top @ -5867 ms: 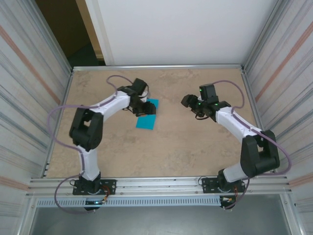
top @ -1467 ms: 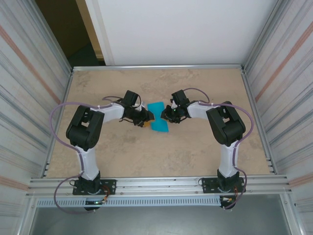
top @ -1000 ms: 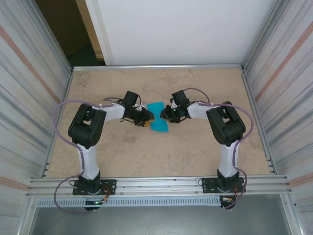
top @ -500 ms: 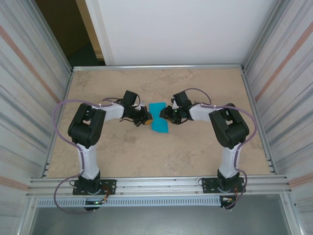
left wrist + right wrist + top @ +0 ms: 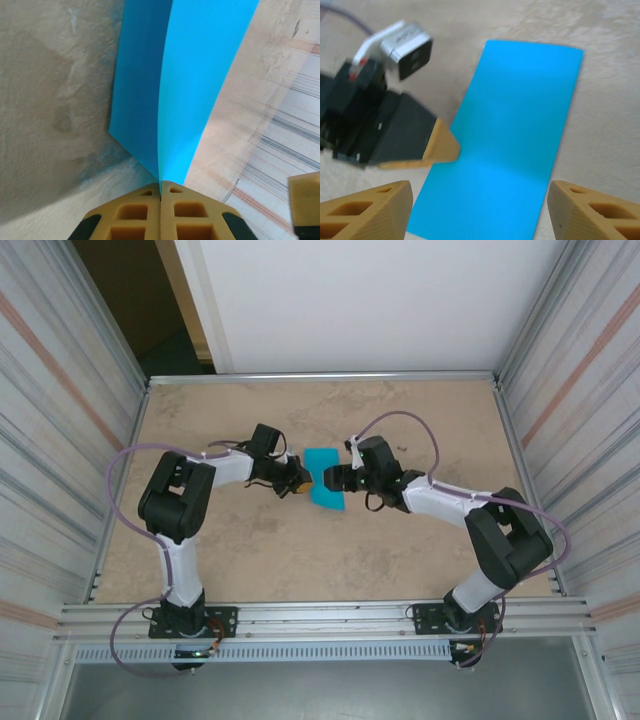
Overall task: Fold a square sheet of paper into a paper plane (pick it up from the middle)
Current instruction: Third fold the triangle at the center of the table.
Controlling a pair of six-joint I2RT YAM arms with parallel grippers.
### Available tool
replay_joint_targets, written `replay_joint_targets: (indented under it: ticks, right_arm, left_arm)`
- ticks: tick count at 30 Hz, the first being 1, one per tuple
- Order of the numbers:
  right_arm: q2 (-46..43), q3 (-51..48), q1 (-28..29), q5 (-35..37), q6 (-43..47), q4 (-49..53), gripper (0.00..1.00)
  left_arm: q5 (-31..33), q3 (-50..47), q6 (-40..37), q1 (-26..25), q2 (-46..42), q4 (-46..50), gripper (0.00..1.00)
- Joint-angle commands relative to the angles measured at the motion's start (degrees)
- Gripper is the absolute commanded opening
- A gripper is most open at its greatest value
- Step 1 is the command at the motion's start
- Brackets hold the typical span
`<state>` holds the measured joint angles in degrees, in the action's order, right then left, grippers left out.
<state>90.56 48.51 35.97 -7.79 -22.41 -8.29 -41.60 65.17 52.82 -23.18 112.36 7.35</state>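
Note:
The square sheet of paper (image 5: 323,478) is teal-blue and folded in half into a narrow rectangle on the tan table. My left gripper (image 5: 298,483) is shut on the middle of its left long edge. In the left wrist view the yellow jaws (image 5: 160,186) meet on the paper (image 5: 190,75), which spreads away from them in two layers along a crease. My right gripper (image 5: 336,478) stands open at the paper's right side. In the right wrist view its fingertips (image 5: 480,200) straddle the paper (image 5: 515,135) apart from it, and the left gripper's yellow tip (image 5: 442,146) sits on the left edge.
Bare tan table (image 5: 300,550) lies in front of the paper, and more (image 5: 420,410) behind it. Striped walls (image 5: 70,440) close in the left and right sides. A metal rail (image 5: 320,618) runs along the near edge by the arm bases.
My right gripper has opened and drawn back a little off the paper, its elbow swinging out to the right. My left gripper has closed on the paper's edge and stayed there.

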Motion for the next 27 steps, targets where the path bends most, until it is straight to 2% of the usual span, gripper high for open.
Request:
replay_joint_targets:
  ticks: [1, 5, 12, 23, 27]
  right_arm:
    - [-1.8, -3.4, 2.1, 2.4, 11.1, -6.3, 0.77]
    - [-0.4, -3.2, 6.3, 4.4, 18.6, -5.3, 0.82]
    - [5.1, -3.0, 11.4, 8.0, 27.4, -6.1, 0.81]
    - [8.5, -4.0, 11.6, 18.2, 32.6, -10.0, 0.73]
    - [7.3, -4.4, 11.7, 18.5, 33.2, -10.5, 0.69]
  left_arm:
    - [-1.7, 1.4, 1.4, 0.4, -2.2, 0.2, 0.04]
    - [-2.2, 1.4, 1.8, 0.4, -2.1, 0.2, 0.04]
    - [-2.6, 1.5, 2.1, 0.4, -2.0, 0.2, 0.04]
    - [-2.7, 1.4, 2.0, 0.4, -1.8, 0.6, 0.04]
    - [-2.7, 1.5, 2.0, 0.4, -1.7, 0.5, 0.04]
